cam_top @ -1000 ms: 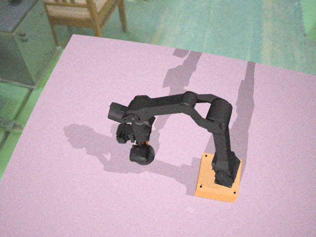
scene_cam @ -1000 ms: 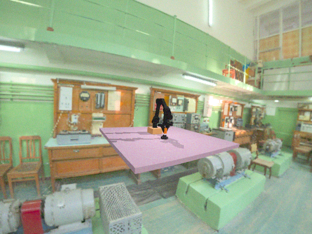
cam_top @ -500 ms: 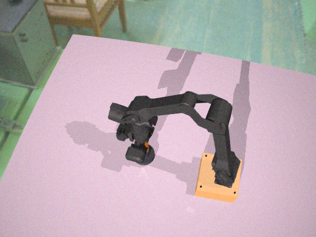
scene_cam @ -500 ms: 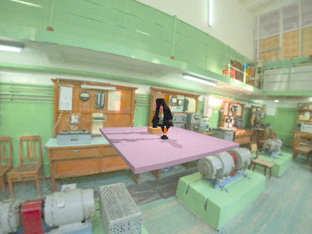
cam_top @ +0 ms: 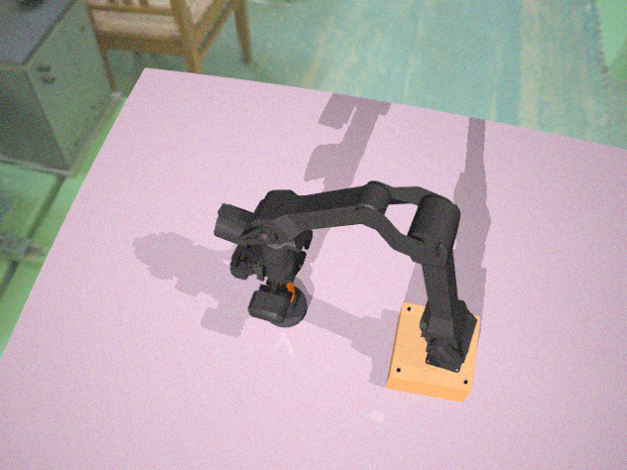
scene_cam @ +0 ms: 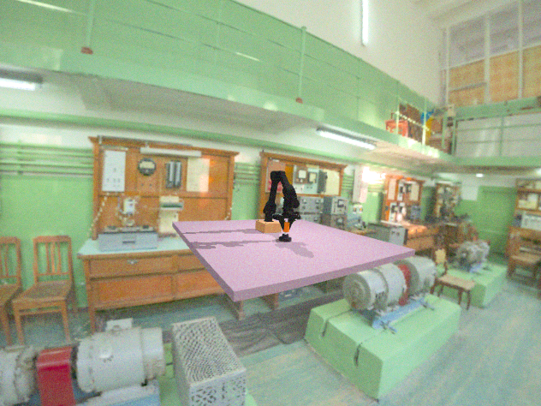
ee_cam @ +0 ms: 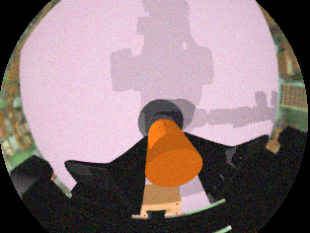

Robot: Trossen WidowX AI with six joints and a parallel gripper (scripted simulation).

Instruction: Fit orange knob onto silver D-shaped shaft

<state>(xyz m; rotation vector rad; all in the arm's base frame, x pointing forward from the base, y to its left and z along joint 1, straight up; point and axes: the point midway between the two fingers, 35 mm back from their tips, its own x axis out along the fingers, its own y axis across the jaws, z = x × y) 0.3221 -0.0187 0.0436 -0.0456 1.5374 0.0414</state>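
The orange knob (cam_top: 291,289) (scene_cam: 286,226) (ee_cam: 173,165) is upright between the fingers of my gripper (cam_top: 284,293) (scene_cam: 286,223) (ee_cam: 164,137), which is shut on it. The dark round pedestal (cam_top: 301,314) (scene_cam: 284,239) (ee_cam: 160,106) stands on the table under the knob. In the exterior view a small pale gap or bit of shaft shows between the knob's lower end and the pedestal, so the knob is not down on the pedestal's top. The wrist view shows the knob overlapping the pedestal's near part. The shaft's flat side and the knob's hole are hidden.
The pink table (cam_top: 152,379) (scene_cam: 262,275) (ee_cam: 64,89) carries the arm's orange base block (cam_top: 410,349) (scene_cam: 262,226) to the right of the pedestal in the top view. The arm arches over from the base, and its shadows fall across the table.
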